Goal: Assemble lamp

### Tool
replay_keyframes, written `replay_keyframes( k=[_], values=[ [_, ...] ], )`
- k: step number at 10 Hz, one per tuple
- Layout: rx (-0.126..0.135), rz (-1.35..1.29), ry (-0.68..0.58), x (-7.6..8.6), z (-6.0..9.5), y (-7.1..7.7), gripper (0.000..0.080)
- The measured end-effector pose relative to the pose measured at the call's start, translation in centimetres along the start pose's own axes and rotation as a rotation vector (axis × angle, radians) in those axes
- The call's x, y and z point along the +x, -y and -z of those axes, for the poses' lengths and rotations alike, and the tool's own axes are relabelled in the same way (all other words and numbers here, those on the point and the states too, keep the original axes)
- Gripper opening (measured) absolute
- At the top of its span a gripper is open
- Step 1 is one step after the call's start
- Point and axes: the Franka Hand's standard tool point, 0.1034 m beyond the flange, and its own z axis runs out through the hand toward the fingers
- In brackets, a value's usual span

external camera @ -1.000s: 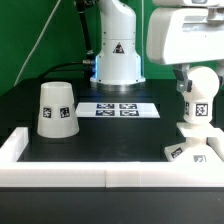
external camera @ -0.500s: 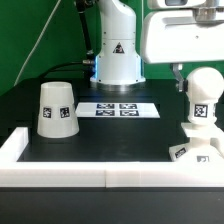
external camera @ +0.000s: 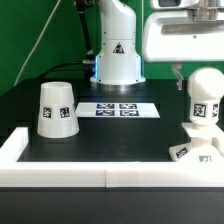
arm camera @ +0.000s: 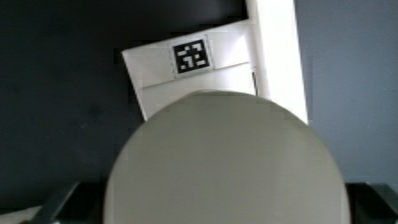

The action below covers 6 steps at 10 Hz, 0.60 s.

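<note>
gripper: over the bulb at the exterior view's right; dark fingers [arm camera: 68, 205] either side of the dome, seemingly closed on it
bulb: bulb [external camera: 203, 100] upright on the base [external camera: 193, 152], touching it; how deep it sits can't be seen
shade: shade [external camera: 56, 108] mouth down, well apart at the exterior view's left, untouched
marker board: marker board [external camera: 118, 110] flat between shade and bulb, leave alone
step: my guess is seating the bulb in the base, with the bulb gripped
how to do it well: come straight down, centred on the dome, and close low on the round sides so it can't squirt out
turning: twist about the bulb's own axis with no side push, as the base is loose on the table [external camera: 100, 140]
risk: an off-centre grip could tilt the bulb or drag the base
next: shade goes on after the bulb holds
</note>
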Motion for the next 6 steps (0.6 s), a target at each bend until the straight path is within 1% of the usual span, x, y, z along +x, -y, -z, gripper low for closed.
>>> replay_keyframes(
  k=[2,4,5,6],
  values=[
    [0.019,-0.229,0.015,-0.07,-0.05,-0.2,0.0579],
    [0.039,-0.404,0.031,-0.05,-0.09,-0.24,0.0579],
    [0.045,-0.458,0.036,0.07,-0.11,-0.33,0.0579],
    [0.045,-0.508,0.038,0.08,-0.11,-0.22,0.0579]
  ],
)
